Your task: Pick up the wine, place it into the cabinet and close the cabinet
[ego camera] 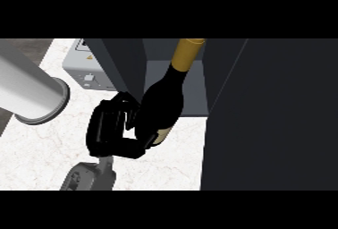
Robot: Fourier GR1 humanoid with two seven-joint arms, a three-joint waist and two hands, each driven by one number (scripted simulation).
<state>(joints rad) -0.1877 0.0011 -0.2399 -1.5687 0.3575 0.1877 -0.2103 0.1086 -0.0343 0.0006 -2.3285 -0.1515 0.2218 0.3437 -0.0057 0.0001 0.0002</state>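
Note:
The wine bottle (160,100) is dark with a gold foil neck and a pale label near its base. It hangs tilted above the counter, neck pointing away toward the open cabinet (173,71), whose grey inside shows behind it. My left hand (109,127) is shut on the bottle's lower body from the left, fingers curled over it and the thumb under its base. The hand hides part of the bottle's base. My right hand does not show.
The dark cabinet door (271,116) stands open and fills the right side. A narrower dark panel (122,67) flanks the opening's left. A large pale cylinder (30,87) juts in from the left. A grey box appliance (87,67) sits behind on the marble counter (40,152).

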